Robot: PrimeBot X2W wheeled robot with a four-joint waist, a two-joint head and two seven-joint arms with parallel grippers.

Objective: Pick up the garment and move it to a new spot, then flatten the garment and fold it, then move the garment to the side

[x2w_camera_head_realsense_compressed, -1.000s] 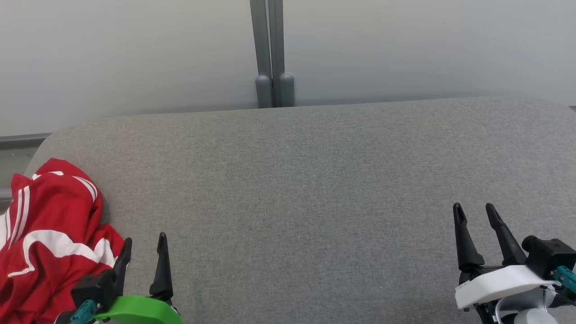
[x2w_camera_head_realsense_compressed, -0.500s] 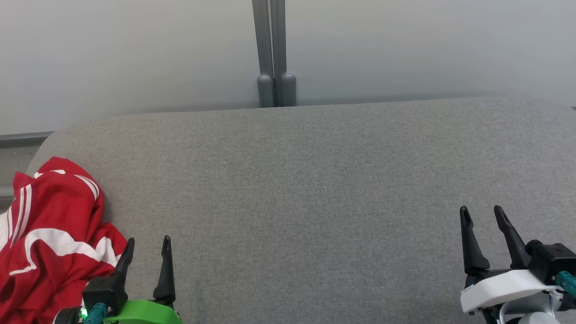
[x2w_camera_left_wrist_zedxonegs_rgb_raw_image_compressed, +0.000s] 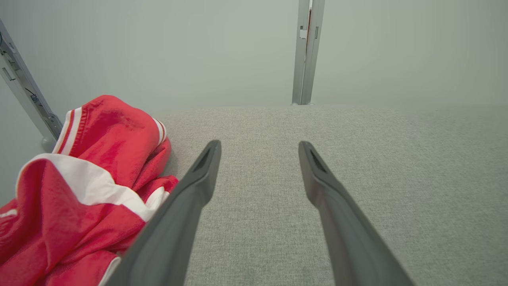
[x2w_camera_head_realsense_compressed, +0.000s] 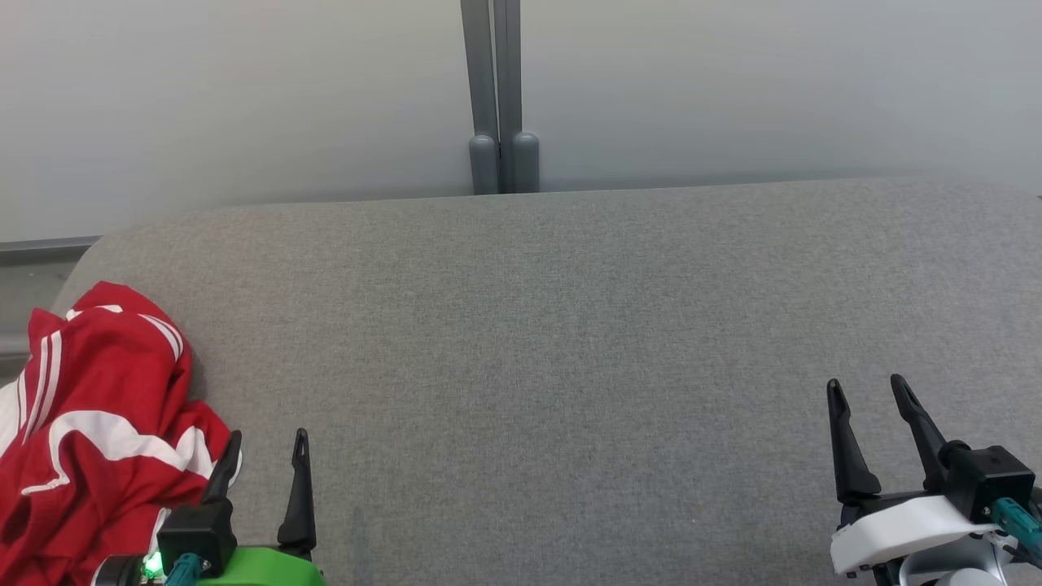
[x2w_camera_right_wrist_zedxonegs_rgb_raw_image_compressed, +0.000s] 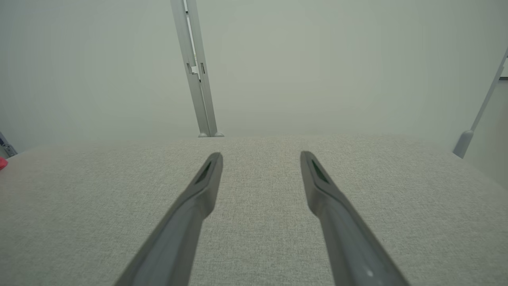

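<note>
Grey upholstery (x2w_camera_head_realsense_compressed: 570,325), pale wall (x2w_camera_head_realsense_compressed: 244,98), garment (x2w_camera_head_realsense_compressed: 98,391), left end effector (x2w_camera_head_realsense_compressed: 269,435) released, right end effector (x2w_camera_head_realsense_compressed: 864,382) released

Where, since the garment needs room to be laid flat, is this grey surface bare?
Nearly all of the grey surface is bare: the whole stretch from the garment rightward to the right end, and back to the posts. Only the near left corner is crowded, where the crumpled garment lies close beside the open left jaws.

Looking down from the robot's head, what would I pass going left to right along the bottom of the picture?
Red-and-white garment → left gripper, jaws open → bare grey cushion → right gripper, jaws open.
</note>
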